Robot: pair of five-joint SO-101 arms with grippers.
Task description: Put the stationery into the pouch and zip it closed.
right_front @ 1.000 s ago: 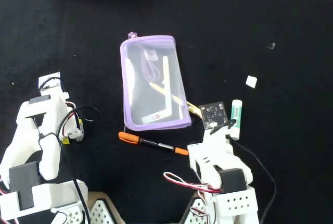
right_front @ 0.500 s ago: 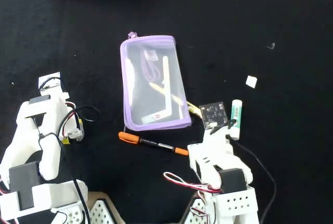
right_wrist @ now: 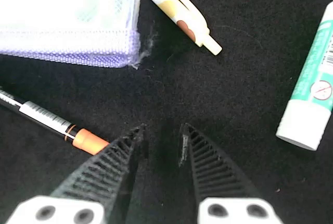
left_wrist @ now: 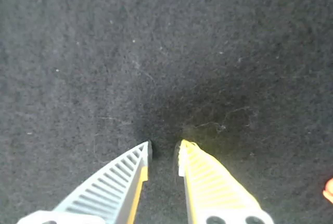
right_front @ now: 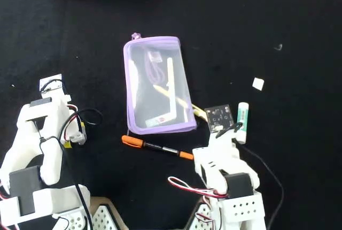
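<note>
High view, clear purple-trimmed pouch [right_front: 157,85] lying flat; left gripper [left_wrist: 164,151], right gripper [right_wrist: 162,136] both barely parted, empty

the high view looks down over the table [right_front: 278,21] at a slant. both wrist views face it from close up; the right one shares the pouch [right_wrist: 67,15] corner and pen [right_wrist: 49,122].

Bright, even light — faint shadows
</note>
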